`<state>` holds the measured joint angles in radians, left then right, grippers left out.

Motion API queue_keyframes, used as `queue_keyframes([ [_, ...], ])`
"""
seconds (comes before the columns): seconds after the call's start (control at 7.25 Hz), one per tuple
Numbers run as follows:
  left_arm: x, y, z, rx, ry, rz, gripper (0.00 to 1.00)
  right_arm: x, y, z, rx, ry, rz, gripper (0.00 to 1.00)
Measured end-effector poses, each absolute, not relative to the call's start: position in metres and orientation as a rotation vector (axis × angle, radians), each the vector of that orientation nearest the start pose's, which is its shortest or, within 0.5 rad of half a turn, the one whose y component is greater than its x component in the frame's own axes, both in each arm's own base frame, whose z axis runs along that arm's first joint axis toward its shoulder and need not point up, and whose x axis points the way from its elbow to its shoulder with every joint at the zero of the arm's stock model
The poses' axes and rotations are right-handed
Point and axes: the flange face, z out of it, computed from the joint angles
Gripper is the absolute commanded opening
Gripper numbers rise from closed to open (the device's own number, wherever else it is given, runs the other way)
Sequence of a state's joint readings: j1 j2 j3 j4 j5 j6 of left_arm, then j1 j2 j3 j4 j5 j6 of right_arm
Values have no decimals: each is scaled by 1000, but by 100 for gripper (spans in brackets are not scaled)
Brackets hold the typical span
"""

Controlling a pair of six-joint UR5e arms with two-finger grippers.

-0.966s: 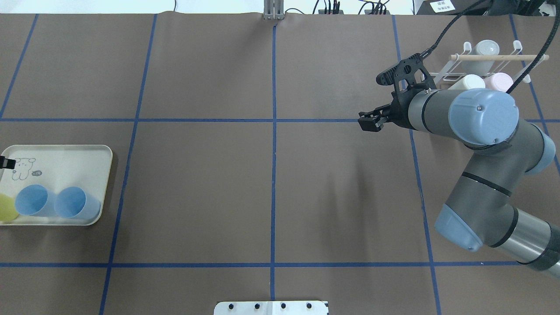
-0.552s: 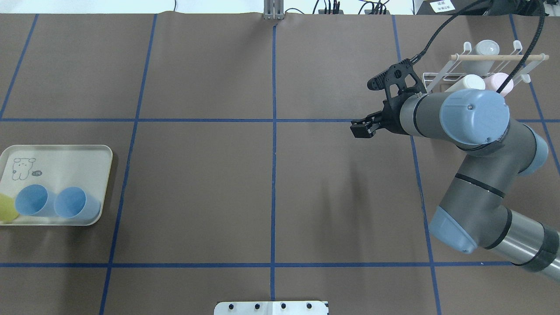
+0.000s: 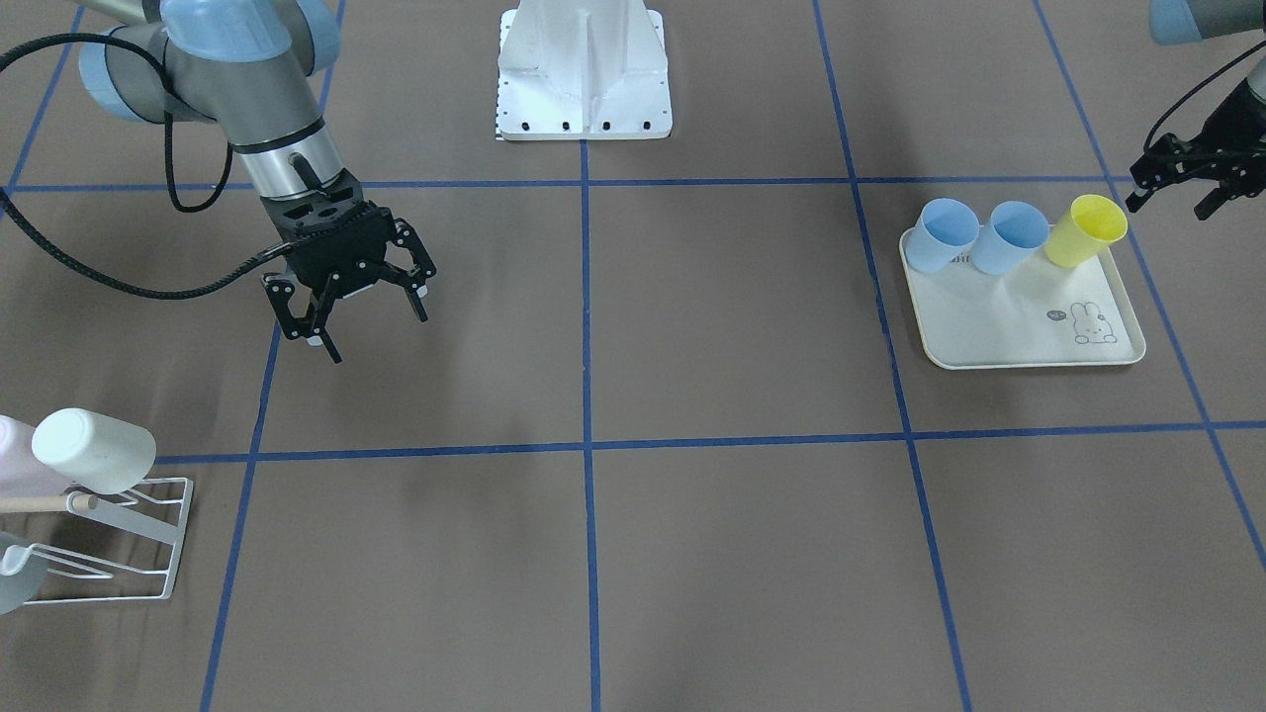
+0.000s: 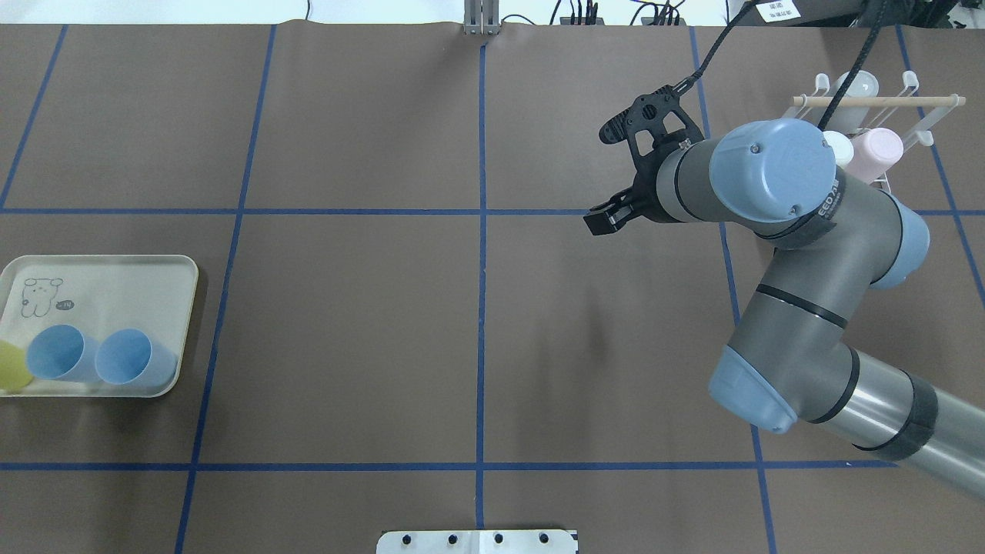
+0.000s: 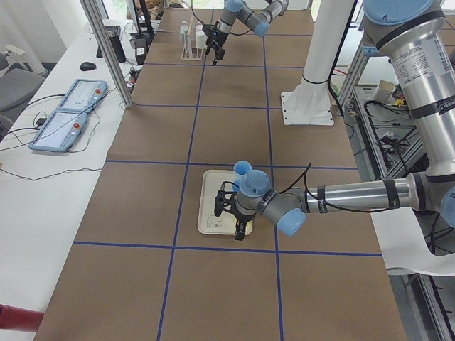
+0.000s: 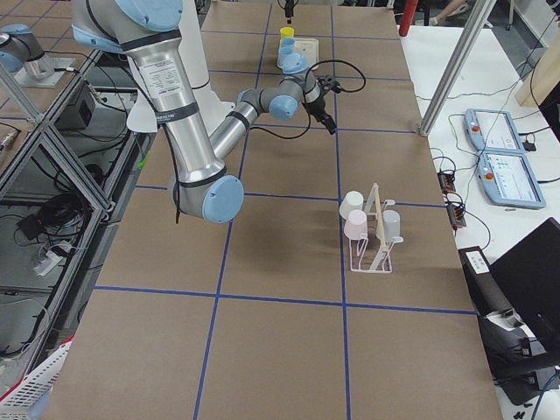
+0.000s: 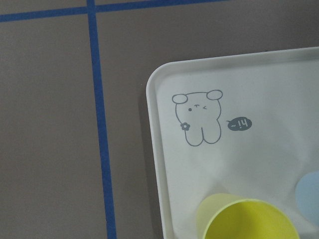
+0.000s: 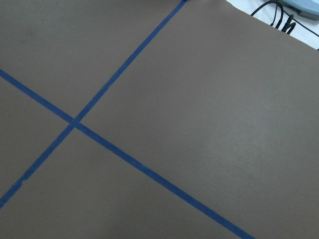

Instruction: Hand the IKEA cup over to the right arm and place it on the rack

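Observation:
Three IKEA cups lie along one edge of the cream rabbit-printed tray [image 3: 1019, 316]: a yellow cup [image 3: 1086, 230] [image 7: 244, 219] and two blue cups [image 3: 940, 235] [image 3: 1014, 237] [image 4: 131, 355]. My left gripper [image 3: 1172, 203] hovers open and empty just beyond the yellow cup, past the tray's corner; it is outside the overhead view. My right gripper [image 3: 371, 326] [image 4: 602, 221], black and lettered ROBOTIQ, hangs open and empty over bare table, between the middle and the rack. The white wire rack [image 4: 877, 100] [image 3: 119, 554] stands at the far right corner.
The rack holds a white cup [image 3: 94, 450], a pink cup [image 4: 877, 150] and a grey cup [image 4: 854, 88]. The white robot base [image 3: 584, 69] sits at the table's near-robot edge. A black cable [image 3: 99, 277] trails from the right wrist. Blue tape lines grid the brown table.
My right arm has swung left, carrying its open gripper away from the rack toward the table's middle. The left gripper's tip has slipped out of the overhead view's left edge.

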<state>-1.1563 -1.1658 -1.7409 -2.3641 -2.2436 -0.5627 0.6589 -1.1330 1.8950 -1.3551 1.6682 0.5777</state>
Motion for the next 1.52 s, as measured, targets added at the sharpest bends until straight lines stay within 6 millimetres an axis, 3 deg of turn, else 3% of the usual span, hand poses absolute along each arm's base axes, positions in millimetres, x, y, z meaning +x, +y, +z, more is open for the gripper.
queue_keyframes([
  [0.28,73,-339,659,155,843,53,77,-400,-466,246,659,-732,-356,100],
  [0.41,75,-340,657,152,854,57,74,-400,-466,245,658,-732,-356,100],
  [0.69,79,-348,654,155,864,62,53,-401,-466,245,659,-732,-356,100],
  [0.83,82,-351,654,155,866,64,47,-401,-466,246,658,-731,-357,99],
  [1.52,98,-353,653,129,897,105,42,-406,-463,248,653,-730,-363,100],
])
